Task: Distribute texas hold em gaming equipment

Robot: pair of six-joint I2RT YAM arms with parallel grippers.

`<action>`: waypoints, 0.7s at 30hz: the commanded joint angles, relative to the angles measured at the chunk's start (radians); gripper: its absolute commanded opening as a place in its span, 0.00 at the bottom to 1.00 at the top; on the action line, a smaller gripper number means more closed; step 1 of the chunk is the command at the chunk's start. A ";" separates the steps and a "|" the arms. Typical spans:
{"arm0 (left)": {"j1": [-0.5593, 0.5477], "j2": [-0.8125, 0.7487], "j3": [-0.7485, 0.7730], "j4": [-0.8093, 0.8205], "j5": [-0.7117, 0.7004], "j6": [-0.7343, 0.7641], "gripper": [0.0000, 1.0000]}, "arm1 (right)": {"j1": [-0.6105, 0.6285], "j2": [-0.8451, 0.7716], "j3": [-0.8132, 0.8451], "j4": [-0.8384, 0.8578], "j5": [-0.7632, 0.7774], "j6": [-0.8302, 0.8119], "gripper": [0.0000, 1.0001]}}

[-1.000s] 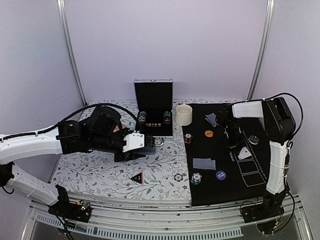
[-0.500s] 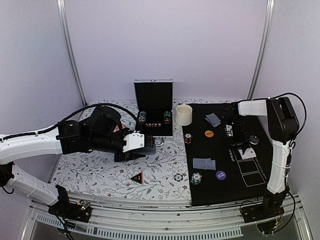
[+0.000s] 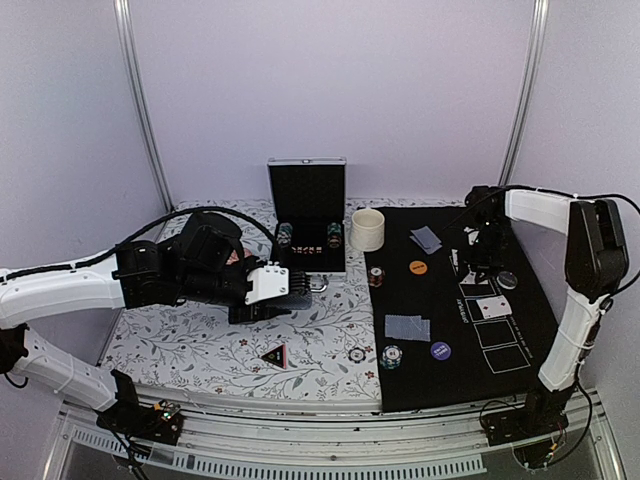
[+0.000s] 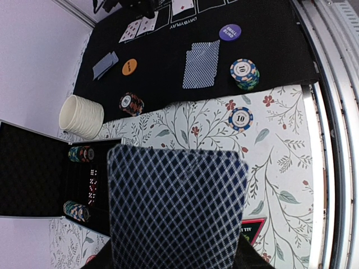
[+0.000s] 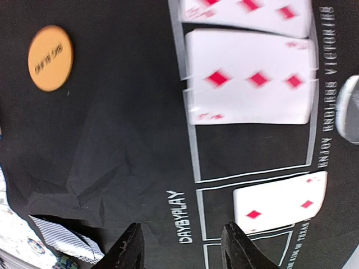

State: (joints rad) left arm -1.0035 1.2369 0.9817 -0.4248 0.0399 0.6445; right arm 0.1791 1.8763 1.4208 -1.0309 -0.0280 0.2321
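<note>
Blue-backed cards [image 4: 176, 207] sit clamped in the left claw [image 3: 265, 297]; right claw [image 5: 180, 242] stands apart, gripping nothing, above the black mat [image 5: 112, 140].

A black felt mat [image 5: 123, 129] printed with white box outlines and lettering fills most of the frame. An orange round disc [image 5: 50, 58] lies on it at the far left. To the right, three white-faced playing cards with red diamonds run far to near. The far card [image 5: 247, 14] is cut off by the frame. The middle card [image 5: 249, 84] (blurred, three diamonds) straddles a box line. The near card [image 5: 280, 208] sits slightly tilted, apart from the others. A grey round object [image 5: 350, 109] shows partly at the right edge. Blue-patterned card backs [image 5: 64, 238] lie at the near left, beside floral cloth [image 5: 11, 232]. Two black fingers [image 5: 132, 249] stand apart, with only mat between them.
</note>
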 commanded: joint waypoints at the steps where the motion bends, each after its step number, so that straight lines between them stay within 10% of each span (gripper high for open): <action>1: 0.005 -0.011 -0.009 0.011 0.005 0.008 0.46 | -0.139 -0.053 -0.098 0.100 -0.071 -0.044 0.51; 21: 0.005 -0.024 -0.014 0.011 0.002 0.013 0.46 | -0.336 -0.008 -0.248 0.234 -0.141 -0.108 0.68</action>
State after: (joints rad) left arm -1.0031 1.2366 0.9817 -0.4248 0.0395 0.6510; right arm -0.1577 1.8462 1.2221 -0.8295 -0.1165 0.1520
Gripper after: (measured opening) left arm 0.461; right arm 0.673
